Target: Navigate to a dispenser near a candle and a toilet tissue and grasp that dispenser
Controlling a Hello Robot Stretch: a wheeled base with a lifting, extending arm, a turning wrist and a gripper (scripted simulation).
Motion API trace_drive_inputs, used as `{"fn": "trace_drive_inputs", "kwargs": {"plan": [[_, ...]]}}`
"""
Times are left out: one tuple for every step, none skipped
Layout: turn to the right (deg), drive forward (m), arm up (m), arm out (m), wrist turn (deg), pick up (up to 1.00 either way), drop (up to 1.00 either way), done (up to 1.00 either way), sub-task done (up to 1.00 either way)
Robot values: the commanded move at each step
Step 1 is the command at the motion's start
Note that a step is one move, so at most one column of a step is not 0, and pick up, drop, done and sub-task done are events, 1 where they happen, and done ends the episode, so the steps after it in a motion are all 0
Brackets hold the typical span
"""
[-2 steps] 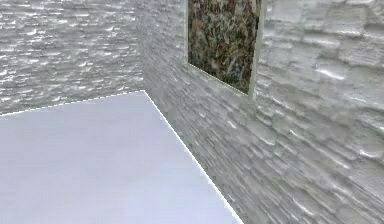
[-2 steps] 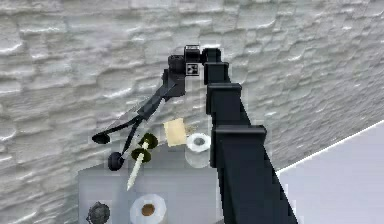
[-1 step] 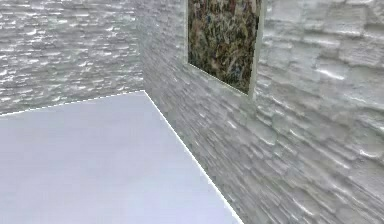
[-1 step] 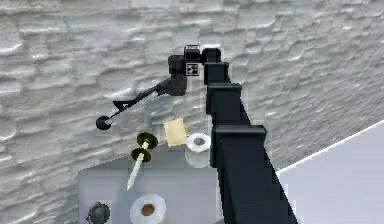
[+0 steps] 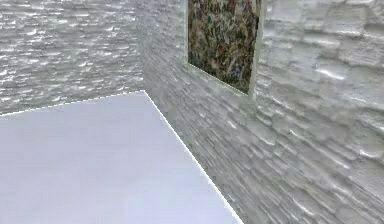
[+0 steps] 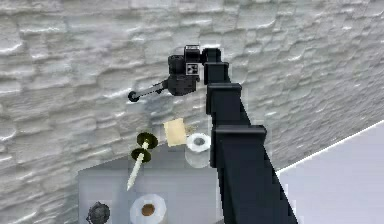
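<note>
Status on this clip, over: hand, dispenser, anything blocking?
Hand high, bare stone wall behind, holds nothing. Dispenser: cannot tell which small thing on grey table; white roll, beige block there. Arm hides table's right part.

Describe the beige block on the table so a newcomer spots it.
A grey table stands against the white stone wall. At its far edge, beside a white roll, sits the beige block: the only tan, squarish thing there.

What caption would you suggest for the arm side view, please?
Arm extended toward a stone wall, gripper seen against it; nearer, a grey table bearing a white roll and beige block.
</note>
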Motion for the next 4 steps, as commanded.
{"fn": "trace_drive_inputs", "kwargs": {"plan": [[0.0, 0.0, 0.0, 0.0, 42.0, 0.0, 0.0, 0.0, 0.0], [0.0, 0.0, -0.24, 0.0, 0.0, 0.0, 0.0, 0.0, 0.0], [0.0, 0.0, 0.0, 0.0, 0.0, 1.0, 0.0, 0.0, 0.0], [0.0, 0.0, 0.1, 0.0, 0.0, 0.0, 0.0, 0.0, 0.0]]}}
